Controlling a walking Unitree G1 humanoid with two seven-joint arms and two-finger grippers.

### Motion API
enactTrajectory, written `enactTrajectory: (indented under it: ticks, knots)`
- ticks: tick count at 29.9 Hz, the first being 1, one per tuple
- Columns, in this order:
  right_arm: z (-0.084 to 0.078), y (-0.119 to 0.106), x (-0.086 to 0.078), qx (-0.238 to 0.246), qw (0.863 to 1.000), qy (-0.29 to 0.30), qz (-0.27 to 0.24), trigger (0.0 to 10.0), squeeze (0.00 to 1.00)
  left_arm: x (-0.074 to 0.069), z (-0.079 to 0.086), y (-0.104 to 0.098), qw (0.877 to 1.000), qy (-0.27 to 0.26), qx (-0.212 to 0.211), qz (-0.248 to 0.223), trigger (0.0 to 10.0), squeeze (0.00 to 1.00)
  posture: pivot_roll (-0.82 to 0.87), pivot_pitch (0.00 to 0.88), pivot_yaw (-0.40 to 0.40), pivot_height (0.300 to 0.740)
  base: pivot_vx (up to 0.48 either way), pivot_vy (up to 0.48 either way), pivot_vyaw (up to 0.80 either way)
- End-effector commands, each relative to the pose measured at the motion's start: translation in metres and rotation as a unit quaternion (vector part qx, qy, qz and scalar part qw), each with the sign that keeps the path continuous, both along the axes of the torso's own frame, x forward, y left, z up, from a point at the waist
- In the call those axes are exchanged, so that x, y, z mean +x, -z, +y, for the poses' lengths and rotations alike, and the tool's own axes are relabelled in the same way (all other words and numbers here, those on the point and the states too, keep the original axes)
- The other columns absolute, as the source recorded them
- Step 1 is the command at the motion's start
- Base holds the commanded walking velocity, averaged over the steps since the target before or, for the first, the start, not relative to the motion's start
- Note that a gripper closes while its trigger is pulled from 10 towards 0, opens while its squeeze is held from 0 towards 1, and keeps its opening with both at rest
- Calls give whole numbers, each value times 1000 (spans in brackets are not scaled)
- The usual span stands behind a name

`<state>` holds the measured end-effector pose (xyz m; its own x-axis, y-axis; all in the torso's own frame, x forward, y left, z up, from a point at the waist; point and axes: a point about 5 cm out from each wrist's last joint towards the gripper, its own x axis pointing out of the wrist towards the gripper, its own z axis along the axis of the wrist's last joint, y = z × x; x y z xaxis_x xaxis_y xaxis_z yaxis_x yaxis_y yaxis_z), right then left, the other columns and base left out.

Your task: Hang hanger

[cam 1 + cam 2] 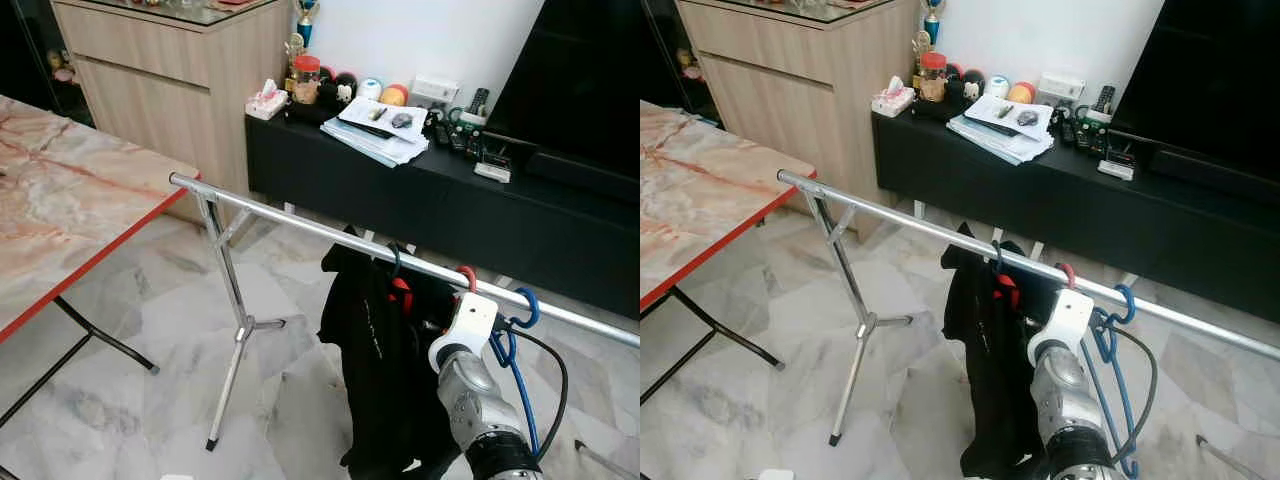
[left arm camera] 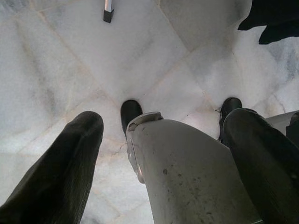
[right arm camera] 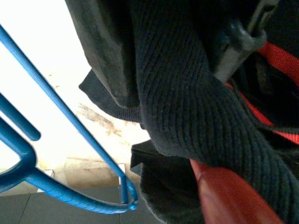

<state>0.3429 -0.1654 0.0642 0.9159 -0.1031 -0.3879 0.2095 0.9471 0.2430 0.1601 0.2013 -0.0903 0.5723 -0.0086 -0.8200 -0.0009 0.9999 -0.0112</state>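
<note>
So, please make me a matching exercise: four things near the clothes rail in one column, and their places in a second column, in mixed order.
Things:
1. blue hanger
2. black garment
3. tissue box
4. right end effector

Places:
A. on the left end of the black cabinet
B. raised just below the rail, between the garment and the blue hanger
C. hooked on the rail, furthest to the right
D. hanging from the rail, left of the robot's arm

Pairs: 1-C, 2-D, 3-A, 4-B
</note>
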Motion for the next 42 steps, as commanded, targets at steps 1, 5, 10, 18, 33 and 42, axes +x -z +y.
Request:
enactTrajectory:
  ticks: [1,5,10,18,33,42]
  knots:
    - [-3,-3,0,3,1000,5,-3,10000,1000,-15,-5,7,999,7,-6,31,10000,0,53,102,-95,740,0,0,0]
    - [-2,-4,1,-17,1000,-13,-3,10000,0,-16,-5,7,999,6,-6,31,10000,0,53,103,-96,740,0,0,0]
    - [-3,-9,3,-51,998,-38,0,10000,0,-15,-4,7,999,7,-7,31,10000,0,50,104,-96,740,0,0,0]
    - [-1,-27,11,-56,993,-104,-16,10000,0,-6,-4,4,1000,9,-8,23,10000,0,42,104,-97,740,0,0,0]
    - [0,-16,3,-36,990,-131,37,10000,0,-33,23,7,999,2,-3,36,10000,0,42,107,-96,740,0,0,0]
    - [-19,-24,3,-76,979,-186,42,10000,0,-23,27,3,999,6,-3,33,10000,0,34,107,-95,740,0,0,0]
